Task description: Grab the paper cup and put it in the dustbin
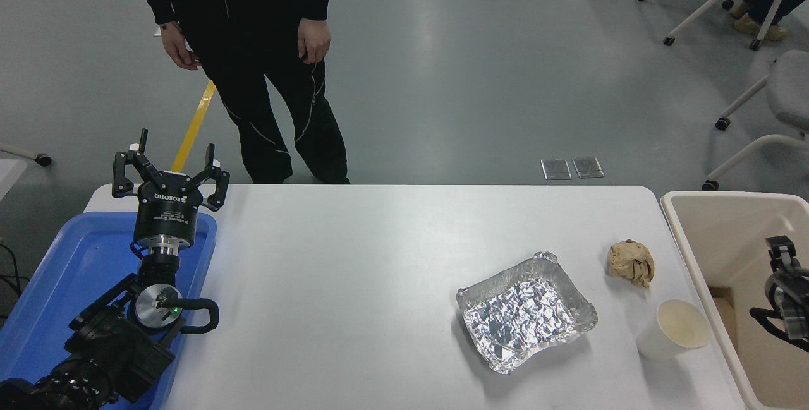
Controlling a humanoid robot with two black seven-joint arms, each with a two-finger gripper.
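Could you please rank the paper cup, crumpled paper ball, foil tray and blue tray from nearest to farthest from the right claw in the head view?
From the right claw:
1. Paper cup, near the table's right edge.
2. Crumpled paper ball, just behind the cup.
3. Foil tray, further left.
4. Blue tray, far left.

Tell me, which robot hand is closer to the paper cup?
Right. The right gripper is just beside the paper cup, over the dustbin; the left gripper is far across the table.

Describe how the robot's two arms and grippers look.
The left arm is black with a silver joint disc, a green light and a looped black cable. The left gripper is black on a cylindrical body with white lettering, a silver ring and white-tipped fingers. The right gripper, black and grey, is mostly cut off.
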